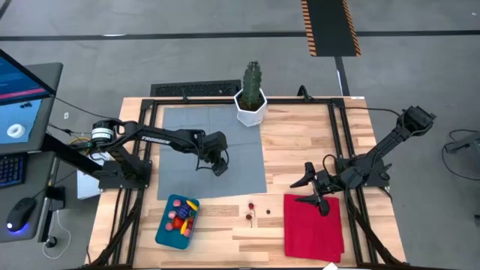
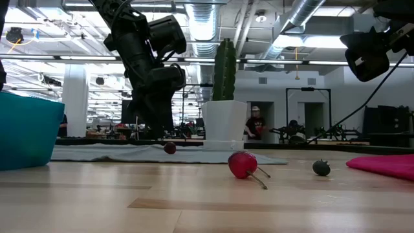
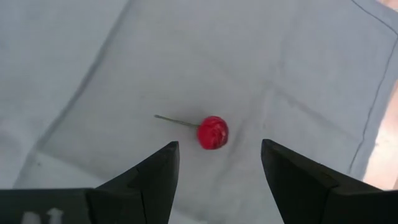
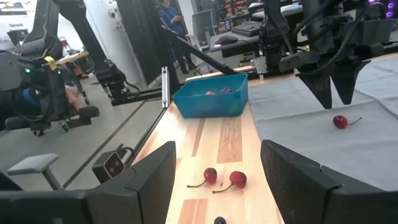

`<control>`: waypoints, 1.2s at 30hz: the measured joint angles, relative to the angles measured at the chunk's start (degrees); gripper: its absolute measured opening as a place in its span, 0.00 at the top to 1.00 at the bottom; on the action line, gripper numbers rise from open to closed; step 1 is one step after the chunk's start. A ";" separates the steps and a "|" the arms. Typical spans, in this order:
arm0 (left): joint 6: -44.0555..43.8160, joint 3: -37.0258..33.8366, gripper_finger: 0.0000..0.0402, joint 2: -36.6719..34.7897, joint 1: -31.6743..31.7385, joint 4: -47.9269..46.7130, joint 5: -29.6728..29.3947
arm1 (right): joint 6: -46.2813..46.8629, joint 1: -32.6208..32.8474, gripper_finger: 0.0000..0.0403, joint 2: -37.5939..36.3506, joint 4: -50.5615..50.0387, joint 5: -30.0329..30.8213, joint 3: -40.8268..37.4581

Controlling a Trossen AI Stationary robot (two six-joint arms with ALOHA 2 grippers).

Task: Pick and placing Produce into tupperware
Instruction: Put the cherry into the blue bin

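Left gripper (image 3: 219,163) hangs spread wide over a small red stemmed cherry (image 3: 212,132) mid grey cloth mat (image 1: 180,135), edges distant; right gripper (image 4: 217,171), parted and empty, hovers above the wooden table (image 1: 300,142).

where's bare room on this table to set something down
Free: the bare wood right of the grey mat, between the cactus pot and the red cloth. Crowded: the strip between the tupperware and the cloth, where cherries lie.

Left tool (image 1: 218,163) over grey mat (image 1: 212,152), right tool (image 1: 318,191) above red cloth (image 1: 313,227), produce-filled tupperware (image 1: 178,220), cactus (image 1: 251,94)
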 joint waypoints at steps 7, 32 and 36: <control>-1.61 0.00 0.46 0.00 -0.13 0.30 -0.51 | 0.00 0.00 0.36 0.00 0.00 0.02 0.02; -0.57 6.31 0.46 7.02 -0.35 -4.84 4.55 | 0.11 0.42 0.36 0.11 0.13 0.00 0.09; -0.91 7.71 0.46 7.04 -0.80 -5.74 1.13 | 0.11 0.42 0.36 0.11 0.13 0.00 0.09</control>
